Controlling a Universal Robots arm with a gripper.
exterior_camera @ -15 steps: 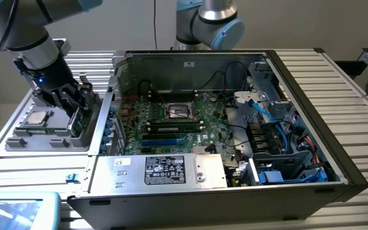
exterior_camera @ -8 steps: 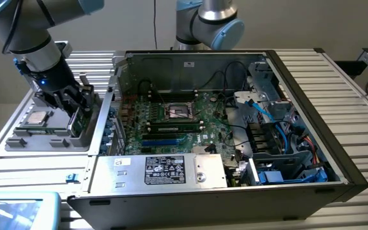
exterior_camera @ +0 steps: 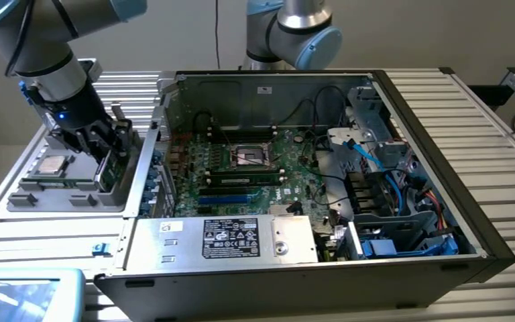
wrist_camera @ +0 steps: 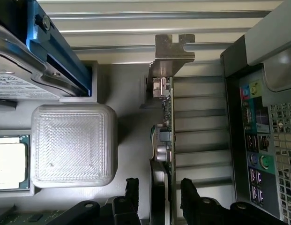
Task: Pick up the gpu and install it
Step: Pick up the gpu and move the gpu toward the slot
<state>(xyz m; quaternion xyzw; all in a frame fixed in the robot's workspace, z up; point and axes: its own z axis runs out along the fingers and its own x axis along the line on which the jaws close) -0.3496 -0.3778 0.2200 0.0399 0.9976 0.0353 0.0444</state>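
Stretches from the top corner at the exterior view's left as a grey arm (exterior_camera: 38,47) with blue joint caps, slanting down and toward the exterior view's right. Ends in a black wrist (exterior_camera: 74,111) with a small blue light on its side. Holds the tool (exterior_camera: 105,144) pointed steeply downward. Shows a second grey-and-blue joint (exterior_camera: 298,30) at top centre of the exterior view. From the wrist view: tool (wrist_camera: 159,187) spread wide, two black fingers (wrist_camera: 132,187) parallel and well apart, not closed on anything.
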